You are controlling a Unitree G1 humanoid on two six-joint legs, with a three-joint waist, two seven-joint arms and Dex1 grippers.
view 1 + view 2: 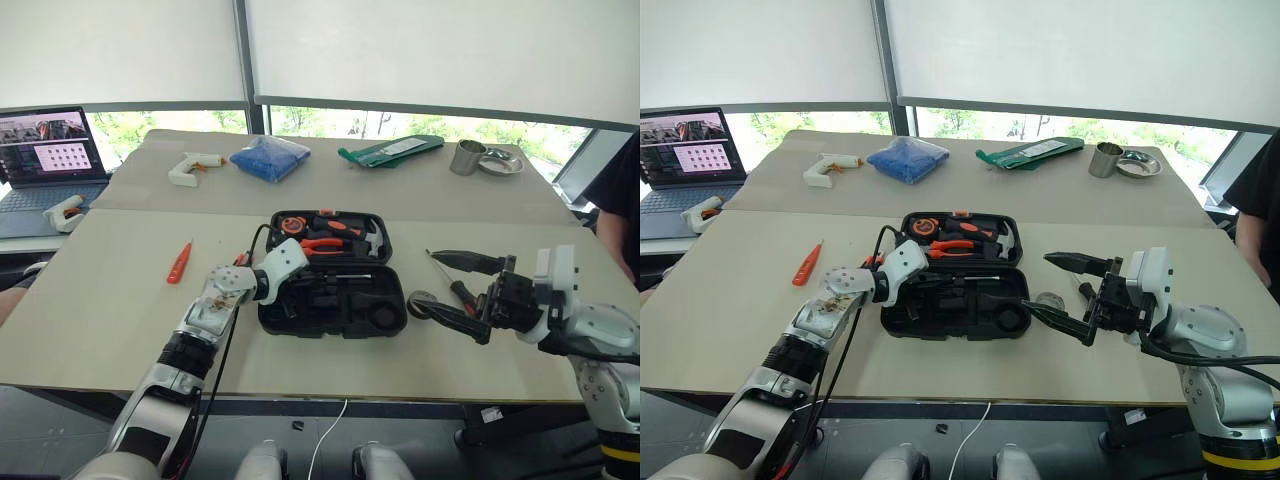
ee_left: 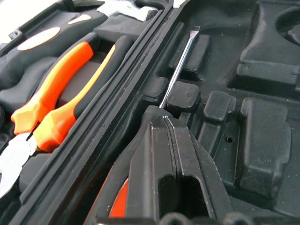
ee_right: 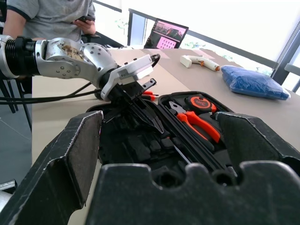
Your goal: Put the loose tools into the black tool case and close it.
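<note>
Screwdriver (image 2: 180,70) under left tool (image 2: 165,123), in black tool case (image 1: 385,322)

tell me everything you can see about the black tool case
The black tool case is moulded plastic with rounded corners, lying open and flat on the tan table. Its far half holds orange-handled pliers, a tape measure and a hammer. The near half has shaped recesses; a screwdriver lies in one, where the shut left hand reaches in.
</note>
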